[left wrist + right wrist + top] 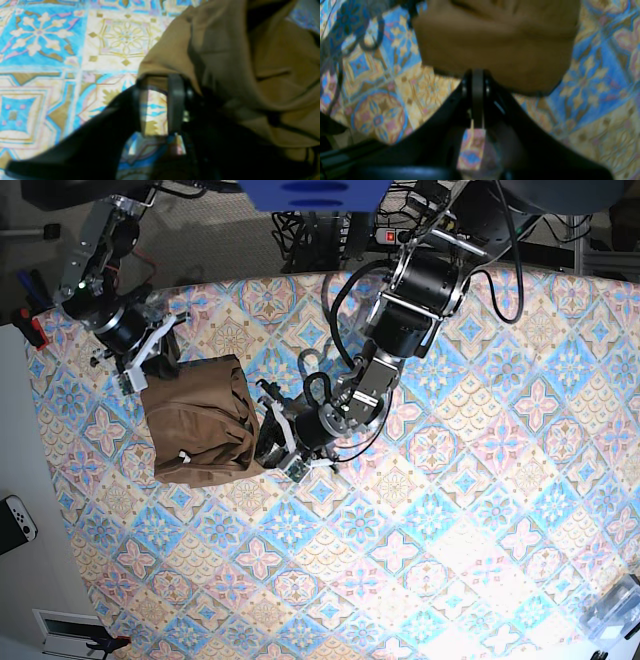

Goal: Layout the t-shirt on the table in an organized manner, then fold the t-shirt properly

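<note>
t-shirt (200, 423) between both low-reaching arms

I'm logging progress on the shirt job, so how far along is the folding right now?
Done: the t-shirt lies on the patterned table as a compact, lumpy bundle, so some folding has happened. In hand: the right gripper is shut but empty near its edge, while the left gripper stands open at the opposite edge, apparently gripping nothing. Left: flattening the bulges and squaring it into a neat fold.

Matt soft cloth t-shirt (200, 425), matt printed table (480, 510) cloth, black plastic claws
</note>
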Action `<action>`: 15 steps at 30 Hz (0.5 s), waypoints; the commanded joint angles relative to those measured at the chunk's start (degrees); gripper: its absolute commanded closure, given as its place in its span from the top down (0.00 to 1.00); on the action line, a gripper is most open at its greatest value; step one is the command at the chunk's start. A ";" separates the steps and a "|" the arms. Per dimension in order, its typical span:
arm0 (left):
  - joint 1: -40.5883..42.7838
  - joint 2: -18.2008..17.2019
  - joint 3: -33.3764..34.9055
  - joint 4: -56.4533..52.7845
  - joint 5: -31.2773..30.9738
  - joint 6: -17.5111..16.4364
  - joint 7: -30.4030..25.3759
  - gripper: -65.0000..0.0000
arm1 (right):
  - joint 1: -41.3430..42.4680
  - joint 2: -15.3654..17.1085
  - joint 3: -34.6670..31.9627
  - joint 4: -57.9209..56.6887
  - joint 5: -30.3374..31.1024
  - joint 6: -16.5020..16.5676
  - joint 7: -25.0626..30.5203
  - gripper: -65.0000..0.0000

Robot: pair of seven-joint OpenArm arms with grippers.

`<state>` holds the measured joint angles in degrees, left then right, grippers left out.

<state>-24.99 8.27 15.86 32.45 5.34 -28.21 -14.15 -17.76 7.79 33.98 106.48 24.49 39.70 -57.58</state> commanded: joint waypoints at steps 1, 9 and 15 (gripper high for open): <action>-0.63 0.73 -0.16 1.44 -0.82 -0.06 -2.42 0.25 | 0.13 0.60 0.97 1.17 0.87 0.30 0.83 0.00; 14.49 -3.48 -0.16 34.15 -0.82 -0.06 6.11 0.09 | 0.13 0.60 3.34 1.17 0.87 0.30 0.83 0.00; 22.49 -8.40 -0.25 67.73 -0.82 -0.06 40.57 0.00 | 0.13 0.60 3.34 1.17 0.87 0.30 0.75 0.00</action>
<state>-1.52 -0.49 15.49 99.18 4.60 -28.86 28.71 -17.98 7.66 37.01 106.52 24.21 39.68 -58.04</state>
